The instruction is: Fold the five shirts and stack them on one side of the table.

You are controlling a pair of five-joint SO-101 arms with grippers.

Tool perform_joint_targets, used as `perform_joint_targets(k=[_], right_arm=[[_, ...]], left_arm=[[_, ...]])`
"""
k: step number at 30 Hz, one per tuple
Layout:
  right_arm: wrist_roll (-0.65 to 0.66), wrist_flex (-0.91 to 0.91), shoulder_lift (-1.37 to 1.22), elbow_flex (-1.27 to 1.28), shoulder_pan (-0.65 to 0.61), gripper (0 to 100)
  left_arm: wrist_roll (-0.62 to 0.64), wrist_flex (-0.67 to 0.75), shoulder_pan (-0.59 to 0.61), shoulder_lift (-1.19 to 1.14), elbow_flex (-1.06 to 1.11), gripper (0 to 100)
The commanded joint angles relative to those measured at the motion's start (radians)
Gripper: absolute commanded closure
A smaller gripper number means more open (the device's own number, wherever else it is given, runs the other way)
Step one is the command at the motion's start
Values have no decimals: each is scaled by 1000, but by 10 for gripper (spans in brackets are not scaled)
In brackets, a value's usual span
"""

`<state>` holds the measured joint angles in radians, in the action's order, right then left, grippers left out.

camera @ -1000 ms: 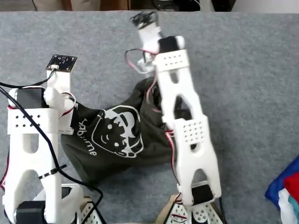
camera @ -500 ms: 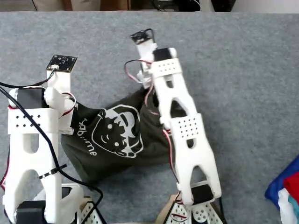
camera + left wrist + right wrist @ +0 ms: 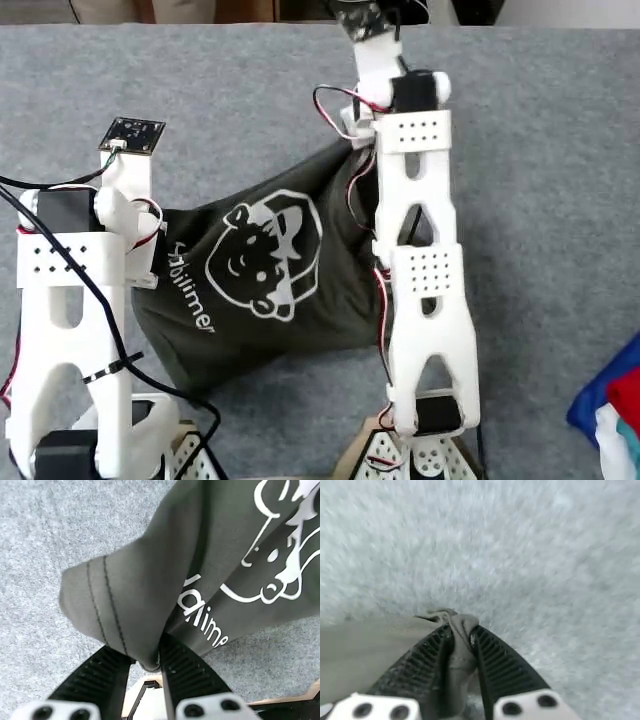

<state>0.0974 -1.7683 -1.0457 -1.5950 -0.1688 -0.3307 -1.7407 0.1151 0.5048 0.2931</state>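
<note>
While the left pincer point(image 3: 145, 652) is clenched on a stitched hem corner of the dark shirt point(image 3: 265, 290) near the front left of the counter point(image 3: 540, 150), only a thin fold of cloth sits between its tips. I judge that a hard pull from the other side could drag the hem free. The shirt lies printed side up in the front half of the counter, between the two arms, creased and drawn into a slanted shape. Folded like this, it would likely make a crooked bundle. Farther right, toward the counter's middle, the right pincer point(image 3: 461, 630) grasps a small bunched tuft of the same shirt. That tuft could slip out, or the arm's loose wires point(image 3: 383, 305) could snag the cloth. A pile of coloured clothes point(image 3: 612, 410) sits at the front right corner, well apart.
</note>
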Motion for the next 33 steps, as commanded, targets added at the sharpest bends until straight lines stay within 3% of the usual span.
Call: perform_joint_targets(k=[1,9,19,26,33], right_arm=[[-28,-18,188,-16,15,993],[-68,-20,506,315,19,993],[-55,12,1104,1376,-4,993],[72,285,1399,2074,-8,993],[187,384,1593,2391,-15,991]], left_arm=[[5,12,11,22,-12,981],[6,11,11,30,-8,981],[8,-15,11,30,-2,981],[0,-15,0,30,155,981],[-68,-11,11,30,298,981]])
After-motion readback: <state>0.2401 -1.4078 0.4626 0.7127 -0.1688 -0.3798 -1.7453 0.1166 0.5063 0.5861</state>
